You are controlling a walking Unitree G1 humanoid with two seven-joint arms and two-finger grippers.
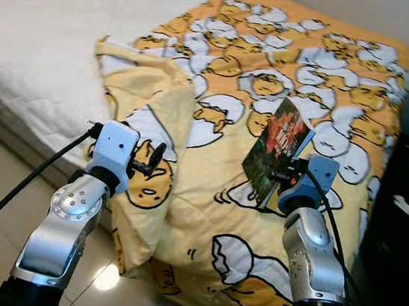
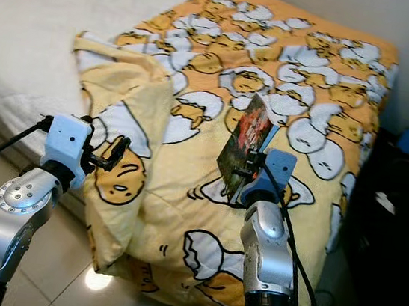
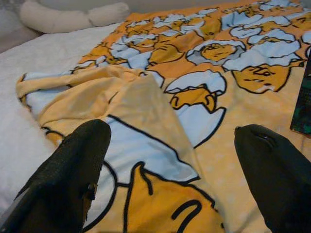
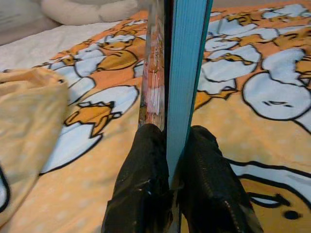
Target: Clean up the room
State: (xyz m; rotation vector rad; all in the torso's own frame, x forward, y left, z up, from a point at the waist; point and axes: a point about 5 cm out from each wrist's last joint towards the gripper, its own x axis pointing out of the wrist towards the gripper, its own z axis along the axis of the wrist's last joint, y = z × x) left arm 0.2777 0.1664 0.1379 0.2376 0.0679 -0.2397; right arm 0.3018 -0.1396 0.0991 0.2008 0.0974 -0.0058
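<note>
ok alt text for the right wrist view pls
The right claw is shut on the edge of an upright book with a blue spine, held above a yellow blanket printed with egg cartoons. White pillows lie beyond.

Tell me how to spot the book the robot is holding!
Find the bed with the yellow egg-cartoon blanket spread over it. Above the blanket's near right part, the right gripper pinches a thin book and holds it up on edge. It has a dark red-and-green cover and blue edge, unlike the pale yellow and white around it.
</note>
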